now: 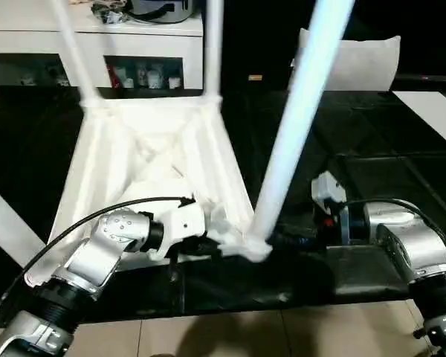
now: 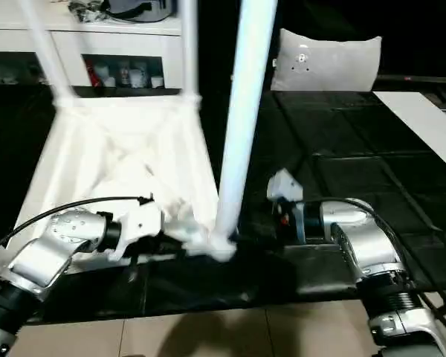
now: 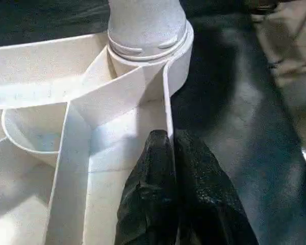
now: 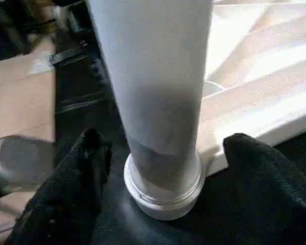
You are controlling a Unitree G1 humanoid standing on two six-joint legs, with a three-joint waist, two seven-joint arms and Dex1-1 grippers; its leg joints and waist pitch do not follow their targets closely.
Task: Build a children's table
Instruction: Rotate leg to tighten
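The children's table lies upside down on a black surface, its white ribbed top (image 1: 152,152) facing up. Two legs (image 1: 213,44) stand in the far corner sockets. A third leg (image 1: 297,119) stands in the near right socket (image 3: 148,46). My left gripper (image 1: 215,242) is shut on the top's thin side wall (image 3: 168,97) just beside that socket, with both black fingers (image 3: 194,194) pinching it. My right gripper (image 4: 166,145) is open, one finger (image 4: 76,173) on each side of the leg's base (image 4: 163,127), with gaps between them and the leg.
A white cabinet (image 1: 97,44) with shelves stands behind the table. A white cushion (image 1: 357,59) lies at the back right and a white board (image 1: 435,111) at the right. Another white tube (image 1: 7,223) crosses the left edge. Light floor (image 1: 245,335) lies past the near edge.
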